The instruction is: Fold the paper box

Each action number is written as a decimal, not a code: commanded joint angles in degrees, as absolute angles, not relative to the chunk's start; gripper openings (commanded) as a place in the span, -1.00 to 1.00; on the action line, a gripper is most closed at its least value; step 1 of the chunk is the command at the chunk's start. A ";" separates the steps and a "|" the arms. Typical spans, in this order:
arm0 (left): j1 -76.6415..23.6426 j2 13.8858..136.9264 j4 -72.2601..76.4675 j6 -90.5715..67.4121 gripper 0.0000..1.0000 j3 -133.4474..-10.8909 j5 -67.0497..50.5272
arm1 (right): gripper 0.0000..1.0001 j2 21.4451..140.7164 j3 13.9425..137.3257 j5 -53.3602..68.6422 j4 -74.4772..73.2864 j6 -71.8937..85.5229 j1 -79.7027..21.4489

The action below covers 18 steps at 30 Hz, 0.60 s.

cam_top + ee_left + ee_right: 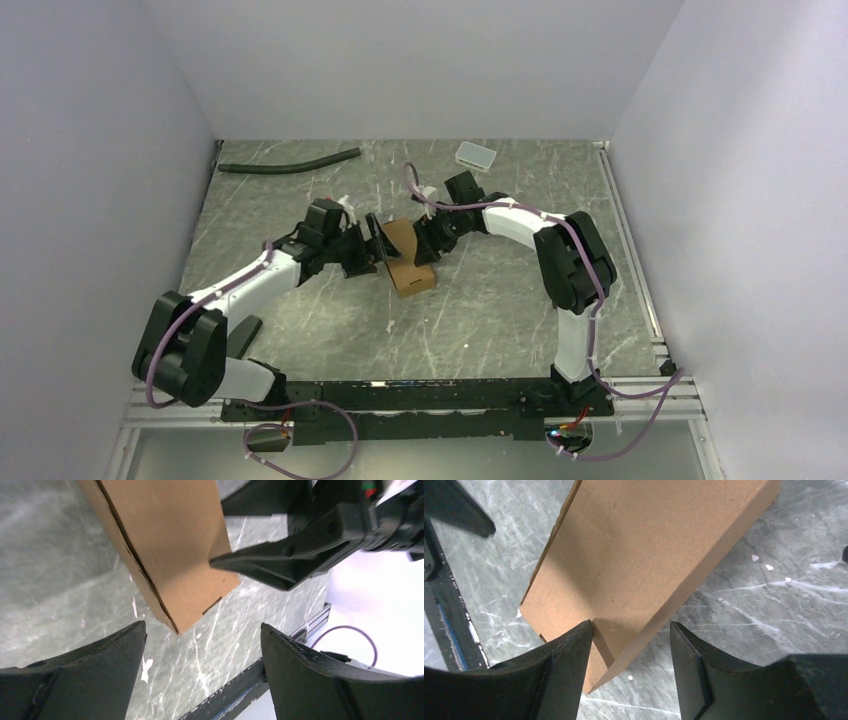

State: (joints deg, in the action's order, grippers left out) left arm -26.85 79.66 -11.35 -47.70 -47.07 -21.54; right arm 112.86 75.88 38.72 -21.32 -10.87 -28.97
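Table [300, 330]: grey marbled top, white walls on three sides.

Left arm [240, 285]: reaches from 7 o'clock toward the table centre. Left gripper [368, 246] [202, 630] sits at about 10 o'clock of the paper box. Jaws spread wide with nothing between them. In its wrist view the box's lower corner lies just past the fingertips, not touching.

Right arm [560, 260]: bends in from 5 o'clock, forearm pointing toward 9. Right gripper [426, 240] [630, 627] sits at about 2 o'clock of the box. Jaws parted and not clamped. One fingertip [586, 630] rests against the brown face, and a corner of the box lies in the gap. The left wrist view shows one dark finger tip meeting the box's edge; the second finger is also in that frame.

Paper box [410, 272] [170, 540] [639, 565]: plain brown carton near table centre, between the two grippers, its body on the surface.

Dark hose [290, 163]: at 11 o'clock of the box, near the far edge.

Small white tray [477, 155]: at 1 o'clock, also far.
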 commanded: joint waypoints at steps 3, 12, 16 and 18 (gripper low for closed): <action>-21.26 79.17 -1.50 -49.79 0.86 -41.40 -26.70 | 0.11 115.73 74.10 43.99 -19.91 -6.64 -26.39; -20.35 86.28 13.23 -54.01 0.99 -39.25 -29.92 | -0.12 117.06 72.76 48.43 -18.12 -3.62 -22.94; -20.22 91.11 19.35 -56.90 0.99 -39.48 -31.39 | -0.14 117.48 72.68 49.41 -17.97 -3.32 -22.25; -20.21 92.98 21.21 -58.14 0.99 -39.95 -31.97 | -0.15 117.80 72.77 49.91 -18.09 -3.10 -22.04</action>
